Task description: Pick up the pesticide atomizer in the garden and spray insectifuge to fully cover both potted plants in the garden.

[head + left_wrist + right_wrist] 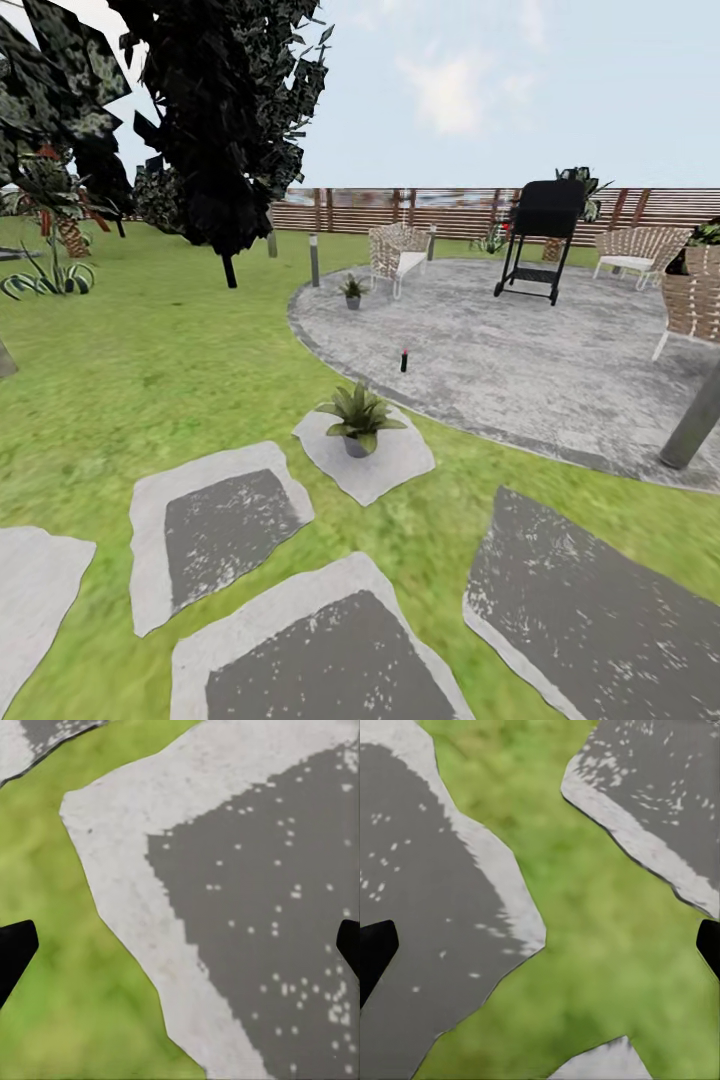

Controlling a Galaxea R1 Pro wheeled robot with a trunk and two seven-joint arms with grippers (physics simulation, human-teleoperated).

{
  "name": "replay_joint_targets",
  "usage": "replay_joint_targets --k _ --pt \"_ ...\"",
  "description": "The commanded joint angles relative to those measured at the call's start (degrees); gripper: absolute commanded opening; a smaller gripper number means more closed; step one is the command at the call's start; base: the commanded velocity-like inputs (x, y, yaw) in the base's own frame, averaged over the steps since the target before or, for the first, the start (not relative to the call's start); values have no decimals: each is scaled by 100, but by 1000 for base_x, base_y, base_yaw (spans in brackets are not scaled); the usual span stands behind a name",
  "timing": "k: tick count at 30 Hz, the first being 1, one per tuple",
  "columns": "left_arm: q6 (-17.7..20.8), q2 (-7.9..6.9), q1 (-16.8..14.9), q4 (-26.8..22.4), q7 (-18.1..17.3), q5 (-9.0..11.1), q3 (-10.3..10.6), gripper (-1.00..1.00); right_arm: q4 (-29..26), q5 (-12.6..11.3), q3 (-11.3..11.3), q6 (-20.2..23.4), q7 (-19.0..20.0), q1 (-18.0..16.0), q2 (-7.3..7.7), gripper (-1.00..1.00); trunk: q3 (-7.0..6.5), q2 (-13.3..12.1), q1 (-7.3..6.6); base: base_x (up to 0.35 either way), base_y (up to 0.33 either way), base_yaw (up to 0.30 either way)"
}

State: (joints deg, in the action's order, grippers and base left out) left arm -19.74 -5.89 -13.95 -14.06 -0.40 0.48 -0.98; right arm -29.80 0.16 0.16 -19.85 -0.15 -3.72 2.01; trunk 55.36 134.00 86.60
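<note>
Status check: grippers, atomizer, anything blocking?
Both grippers open, empty. Atomizer upright on patio, untouched. Near potted plant sits between robot and atomizer.

Bright green lawn (150, 350); grey stepping stones (220, 525) with pale rims and white speckles; mottled grey patio (520, 360); slatted brown fence (450, 210); black grill (545, 215); black fingertips (15, 949).

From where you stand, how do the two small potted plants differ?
The nearer green-leaved potted plant in a small grey pot stands on a pale irregular stepping stone in the lawn; the farther small potted plant stands on the round grey stone patio, near its edge. The nearer one looks larger in the head view, and the farther one sits close to a white wicker chair. Both are upright leafy rosettes in grey pots.
</note>
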Motion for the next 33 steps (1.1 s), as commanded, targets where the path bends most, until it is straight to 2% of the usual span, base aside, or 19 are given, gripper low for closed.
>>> replay_joint_targets --k 1,18,33 --pt "-18 1 -3 3 -6 5 -10 100 3 0 2 -18 -2 -4 1 100 5 2 2 339 0 0" --pt "-21 0 -3 0 -6 5 -9 100 1 -5 -7 -19 -2 -4 1 100 5 2 2 339 0 -2" --pt "-22 1 -3 -1 -7 5 -8 100 3 -3 -7 -19 -2 -4 1 100 5 2 2 339 0 -246"
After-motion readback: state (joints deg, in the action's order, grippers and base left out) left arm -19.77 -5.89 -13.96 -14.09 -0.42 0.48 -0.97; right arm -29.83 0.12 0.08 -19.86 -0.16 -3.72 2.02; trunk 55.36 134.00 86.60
